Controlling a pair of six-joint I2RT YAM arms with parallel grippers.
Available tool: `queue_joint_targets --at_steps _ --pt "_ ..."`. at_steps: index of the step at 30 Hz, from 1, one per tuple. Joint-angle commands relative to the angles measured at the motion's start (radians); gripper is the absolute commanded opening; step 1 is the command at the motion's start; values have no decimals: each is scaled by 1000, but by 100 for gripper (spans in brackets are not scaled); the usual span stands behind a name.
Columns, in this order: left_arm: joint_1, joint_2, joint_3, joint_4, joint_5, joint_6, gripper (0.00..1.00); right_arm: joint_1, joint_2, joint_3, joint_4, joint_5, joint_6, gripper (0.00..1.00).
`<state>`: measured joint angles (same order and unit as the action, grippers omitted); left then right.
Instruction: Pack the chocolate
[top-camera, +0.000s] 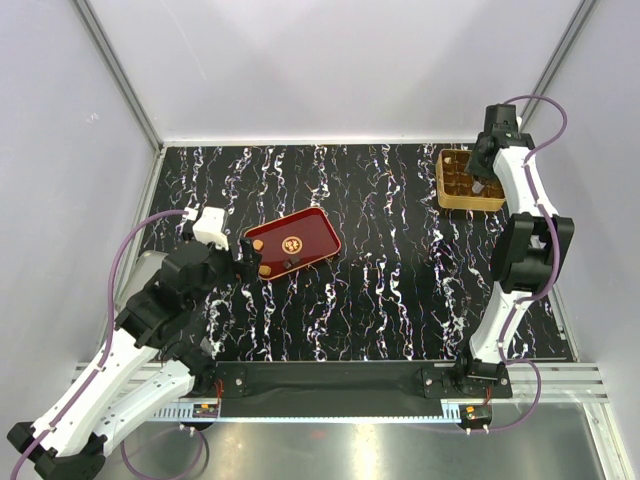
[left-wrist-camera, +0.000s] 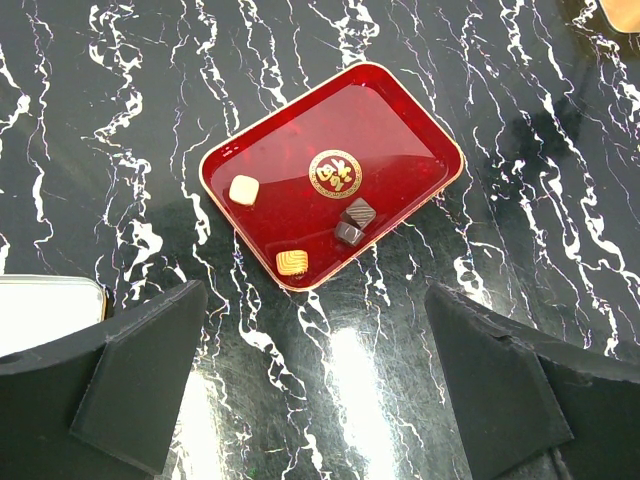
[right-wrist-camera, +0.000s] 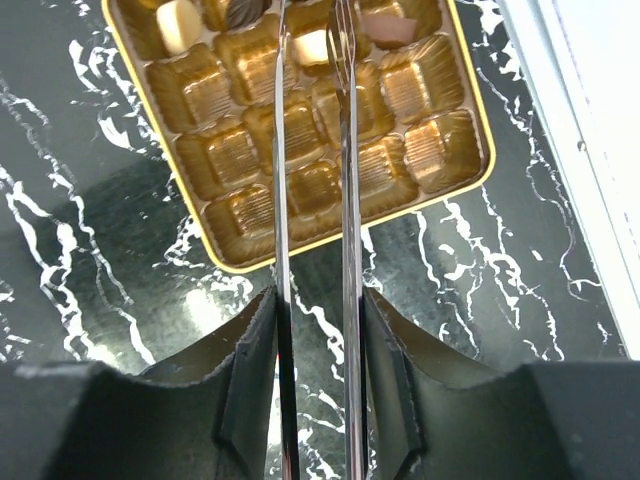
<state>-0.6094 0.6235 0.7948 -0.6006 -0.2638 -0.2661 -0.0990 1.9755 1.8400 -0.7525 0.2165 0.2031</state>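
Observation:
Several pieces of chocolate lie on the red tray (left-wrist-camera: 370, 120): a cream one (left-wrist-camera: 244, 189), a ribbed tan one (left-wrist-camera: 293, 262) and two dark ones (left-wrist-camera: 359, 212). My left gripper (left-wrist-camera: 315, 300) hangs open just short of the tray's near edge, with nothing between its fingers. At the far right, my right gripper (right-wrist-camera: 320, 300) holds metal tongs (right-wrist-camera: 350, 200) that reach over the golden box (right-wrist-camera: 440, 150). The tong tips stand slightly apart on either side of a pale chocolate (right-wrist-camera: 313, 45) in a compartment. More chocolates, among them a cream one (right-wrist-camera: 178, 22), fill the box's far row.
A pale flat lid or tin (left-wrist-camera: 45, 310) lies left of my left gripper. The table's right edge and a white wall (right-wrist-camera: 590, 120) run close beside the box. In the top view, the tray (top-camera: 310, 230) sits left of centre and the box (top-camera: 470, 195) at the back right.

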Motion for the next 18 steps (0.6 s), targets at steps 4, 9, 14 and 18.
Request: queue_joint_targets --at_steps 4,9,14,18 --pt "2 -15 6 36 -22 5 99 113 -182 -105 44 -81 28 42" --pt "2 -11 4 38 -20 4 99 368 -288 -252 142 -114 -1 43" --pt "0 -8 7 38 -18 2 99 565 -351 -396 257 -210 7 44" --pt "2 -8 7 39 -18 4 99 718 -340 -465 373 -250 -34 44"
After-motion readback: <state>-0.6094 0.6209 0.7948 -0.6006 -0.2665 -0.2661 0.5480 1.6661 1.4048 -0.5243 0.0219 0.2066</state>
